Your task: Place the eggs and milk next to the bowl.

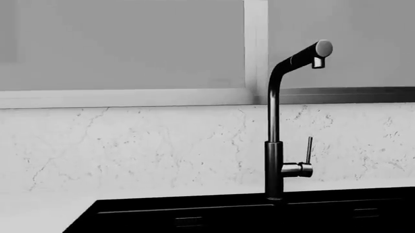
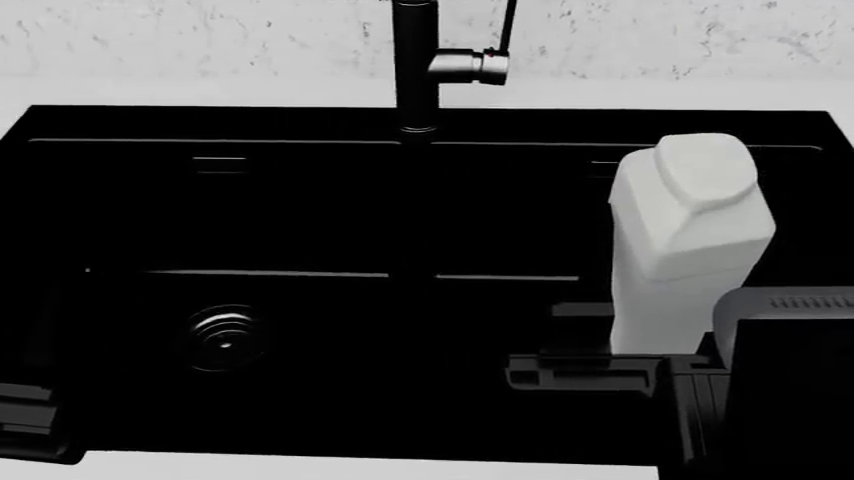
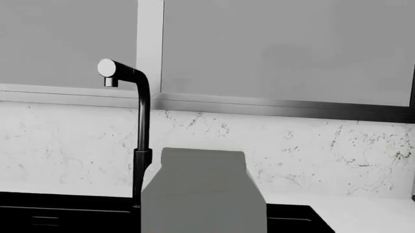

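The milk (image 2: 687,250) is a plain white carton, upright over the right side of the black sink (image 2: 307,215). My right gripper (image 2: 561,345) is at its base, dark fingers on either side, shut on it. In the right wrist view the milk (image 3: 201,194) fills the near middle and hides the fingers. A dark part of my left gripper (image 2: 27,420) shows at the sink's near left corner; its jaws are not visible. The eggs and the bowl are out of view.
A tall black faucet (image 2: 415,70) stands behind the sink's middle, in front of the marbled backsplash (image 1: 129,145). A round drain (image 2: 223,337) sits in the left of the basin. White counter (image 3: 363,213) lies to the right of the sink.
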Robot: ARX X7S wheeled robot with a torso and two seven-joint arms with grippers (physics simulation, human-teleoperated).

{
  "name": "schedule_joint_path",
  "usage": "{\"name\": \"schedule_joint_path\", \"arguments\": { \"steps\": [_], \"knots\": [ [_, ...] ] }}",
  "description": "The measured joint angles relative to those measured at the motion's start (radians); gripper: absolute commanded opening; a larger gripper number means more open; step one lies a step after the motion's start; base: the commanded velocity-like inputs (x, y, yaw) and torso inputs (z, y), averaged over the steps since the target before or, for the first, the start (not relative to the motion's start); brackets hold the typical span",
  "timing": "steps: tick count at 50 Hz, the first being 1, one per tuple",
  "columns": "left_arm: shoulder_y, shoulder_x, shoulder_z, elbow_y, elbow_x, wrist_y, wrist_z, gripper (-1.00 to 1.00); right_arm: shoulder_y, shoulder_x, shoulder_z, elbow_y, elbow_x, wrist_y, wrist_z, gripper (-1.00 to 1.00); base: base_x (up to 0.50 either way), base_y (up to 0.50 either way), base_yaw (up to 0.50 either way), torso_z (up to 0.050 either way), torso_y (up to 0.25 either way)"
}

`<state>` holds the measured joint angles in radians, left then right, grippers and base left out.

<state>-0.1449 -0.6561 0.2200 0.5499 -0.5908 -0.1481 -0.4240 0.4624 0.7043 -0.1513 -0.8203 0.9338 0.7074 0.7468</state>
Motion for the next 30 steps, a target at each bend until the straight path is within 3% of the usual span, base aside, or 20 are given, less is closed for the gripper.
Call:
{"name": "schedule_joint_path", "arguments": {
  "steps": [30],
  "knots": [
    [0.0, 0.001, 0.005, -0.007, 0.003, 0.006, 0.004, 1.0, -0.008, 0.005, -0.006, 0.004, -0.006, -0.014, -0.005, -1.0, 0.0, 0.5, 0.0, 0.0, 0.001]
  ]
}}
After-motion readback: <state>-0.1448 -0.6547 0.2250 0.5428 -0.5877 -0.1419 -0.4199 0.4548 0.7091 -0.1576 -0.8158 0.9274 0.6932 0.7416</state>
